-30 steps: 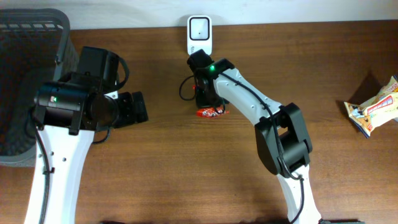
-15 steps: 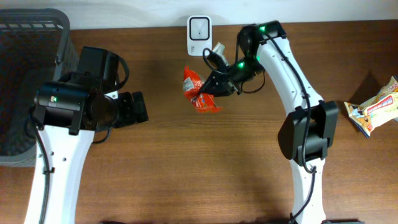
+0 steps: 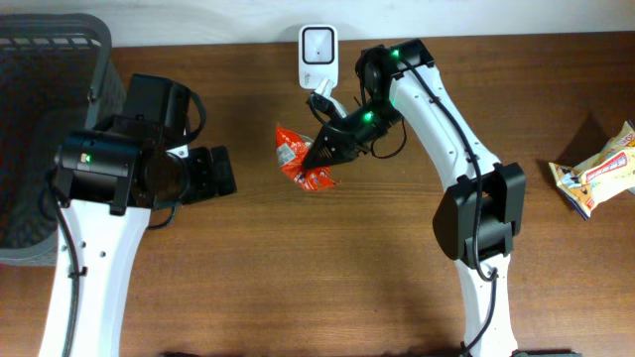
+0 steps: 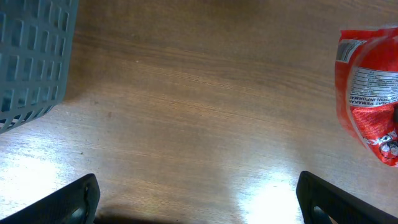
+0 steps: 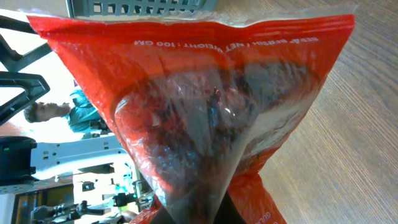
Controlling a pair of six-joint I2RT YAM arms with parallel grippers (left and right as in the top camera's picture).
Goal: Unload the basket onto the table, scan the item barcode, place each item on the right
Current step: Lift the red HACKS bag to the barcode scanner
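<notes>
Below the scanner (image 3: 317, 52), red packet (image 3: 295, 156) farther left, pinched by right claw (image 3: 320, 156); left claw (image 3: 222, 171) spread

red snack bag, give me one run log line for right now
right gripper: shut on red snack bag | bag: held near barcode scanner, apart from it | left gripper: open, empty

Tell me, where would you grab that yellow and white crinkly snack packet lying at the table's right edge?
Probably its crimped end facing the table's middle, coming down from above: the yellow and white snack packet lies flat on the brown wooden table, so only a puckered seam gives something to pinch.
</notes>
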